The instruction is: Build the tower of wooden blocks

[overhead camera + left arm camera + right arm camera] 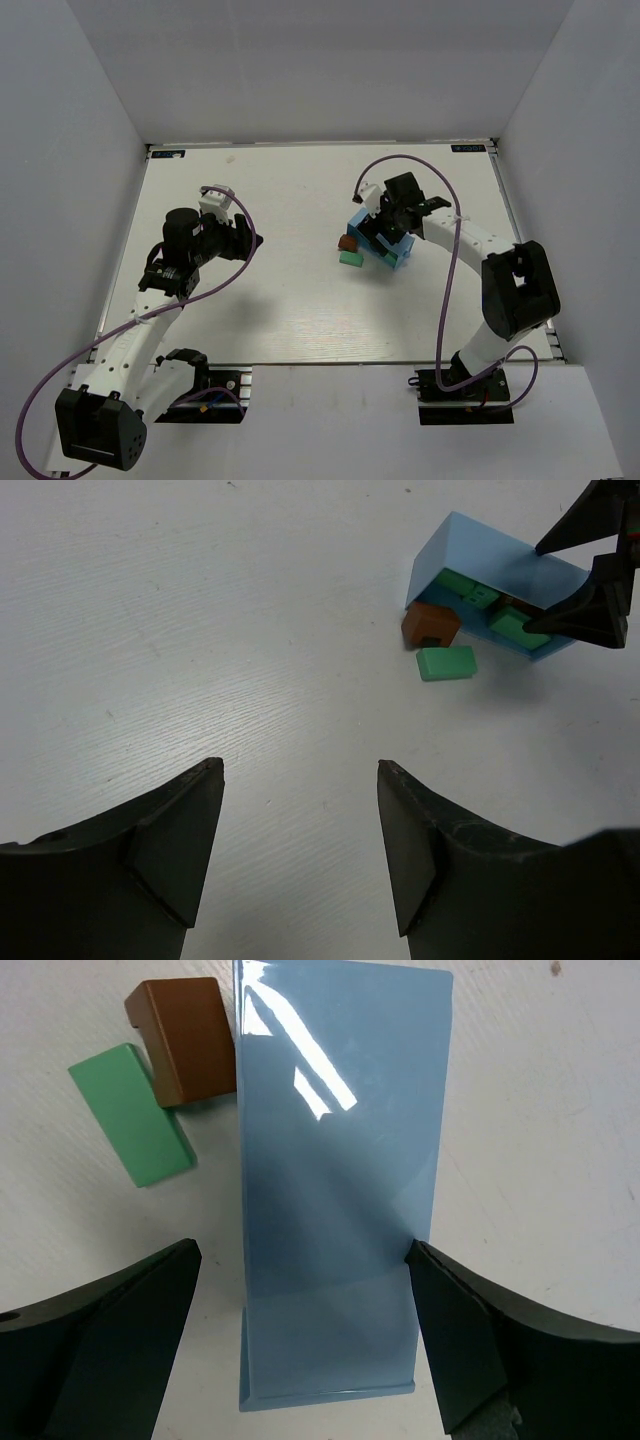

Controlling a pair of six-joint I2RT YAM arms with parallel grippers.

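A small blue box (pixel 340 1160) lies tipped on its side on the white table. A reddish-brown block (pixel 185 1040) and a mint-green block (pixel 130 1115) lie touching each other just outside its mouth. More green blocks (pixel 470 590) show inside the box in the left wrist view. My right gripper (pixel 302 1247) is open and straddles the box; the right finger sits at the box's edge and the left finger stands apart from it. My left gripper (pixel 300 770) is open and empty, well to the left of the blocks. No tower is in view.
The box (pixel 398 255) and the spilled brown block (pixel 347 243) and green block (pixel 350 259) sit right of the table's middle. White walls close off the back and both sides. The left gripper (pixel 240 240) hovers over bare table at the left.
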